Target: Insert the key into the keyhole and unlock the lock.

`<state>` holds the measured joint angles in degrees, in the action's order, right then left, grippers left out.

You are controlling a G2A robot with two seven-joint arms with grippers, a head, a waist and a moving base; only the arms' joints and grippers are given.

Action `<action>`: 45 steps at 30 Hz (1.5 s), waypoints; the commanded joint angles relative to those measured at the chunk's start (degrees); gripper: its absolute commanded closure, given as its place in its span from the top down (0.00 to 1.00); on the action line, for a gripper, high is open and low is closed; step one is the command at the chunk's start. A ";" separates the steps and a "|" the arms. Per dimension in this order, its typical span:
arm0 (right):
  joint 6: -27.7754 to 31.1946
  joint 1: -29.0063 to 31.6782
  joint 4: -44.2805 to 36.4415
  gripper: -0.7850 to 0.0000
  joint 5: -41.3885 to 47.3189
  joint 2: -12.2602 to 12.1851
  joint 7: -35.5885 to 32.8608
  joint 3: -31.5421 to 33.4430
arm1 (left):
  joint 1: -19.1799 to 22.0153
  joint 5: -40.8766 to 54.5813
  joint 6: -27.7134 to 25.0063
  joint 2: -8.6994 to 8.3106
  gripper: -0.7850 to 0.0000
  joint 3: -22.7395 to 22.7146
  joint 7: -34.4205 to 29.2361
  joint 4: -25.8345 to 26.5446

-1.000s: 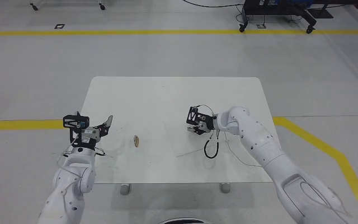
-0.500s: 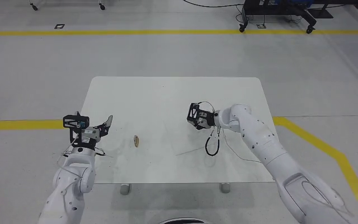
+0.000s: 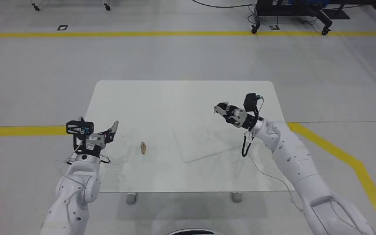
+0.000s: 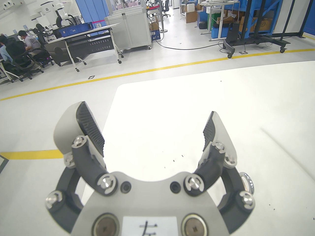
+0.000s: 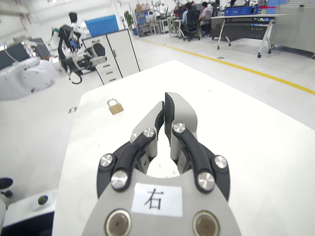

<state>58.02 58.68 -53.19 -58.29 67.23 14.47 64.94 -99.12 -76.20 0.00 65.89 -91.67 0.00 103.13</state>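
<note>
Small brass padlock with silver shackle (image 3: 143, 147) stands upright on white rectangular desk (image 3: 176, 97), near-left part, well in from the near edge. Nothing touches it. In the right wrist view the same padlock (image 5: 115, 107) sits well ahead of the fingers, toward the desk's left corner.

Left pincer (image 3: 111, 129) hovers at the desk's left edge, just left of the padlock and apart from it. Jaws spread wide, nothing between the ribbed pads (image 4: 89, 126); left wrist view, pincer (image 4: 147, 114) over bare desk top.

Right pincer (image 3: 221, 108) is farther back, right of centre, above the desk and well apart from the padlock. Fingers pressed together (image 5: 164, 102), pads meeting at the tips; cannot tell whether they pinch anything.

Beyond the desk's far edge, a yellow floor line (image 3: 176, 33) runs across.
</note>
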 commanded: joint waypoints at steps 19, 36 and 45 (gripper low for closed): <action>-0.01 -4.01 3.30 0.00 16.68 3.37 -9.29 -9.84 | 1.94 55.87 -27.82 -0.35 1.00 -1.33 -23.59 2.74; -0.01 -10.68 2.59 0.00 62.93 6.53 -37.37 -19.99 | 19.10 90.13 -28.27 -1.34 1.00 10.01 -56.77 -7.26; -0.01 -10.53 2.25 0.00 81.33 7.09 -56.40 -18.53 | 22.22 80.68 -29.86 -0.73 0.59 15.62 -49.91 -10.73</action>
<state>58.00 48.29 -51.36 21.44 74.21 -39.73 46.18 -77.05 4.87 -29.85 65.11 -76.59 -50.40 92.61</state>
